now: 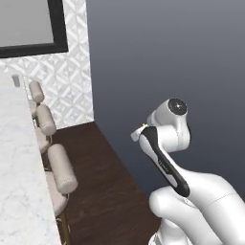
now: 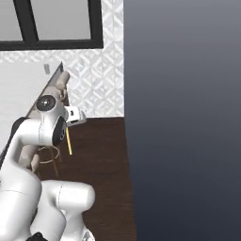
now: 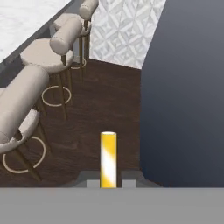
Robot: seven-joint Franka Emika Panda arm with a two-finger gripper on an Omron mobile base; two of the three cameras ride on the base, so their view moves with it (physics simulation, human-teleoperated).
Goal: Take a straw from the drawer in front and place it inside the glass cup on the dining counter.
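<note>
Hand view: the thin yellow straw with pale stripes (image 3: 108, 159) stands at 6 o'clock, clamped between the two dark fingertips of the gripper (image 3: 108, 183). Beige padded stools (image 3: 48, 57) line the white marble dining counter (image 3: 26, 22) at 10 o'clock, above the dark wooden floor (image 3: 105, 96).

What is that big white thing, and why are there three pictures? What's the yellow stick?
The white thing is a robot arm on a base that drives. Two pictures come from cameras on that base, one behind it on each side. The third comes from a camera on its hand. The gripper, its two-finger hand, is shut on the yellow stick, a straw. You can see the straw hanging down in the right base view too. Beside the robot stand padded stools along a white marble counter.
</note>
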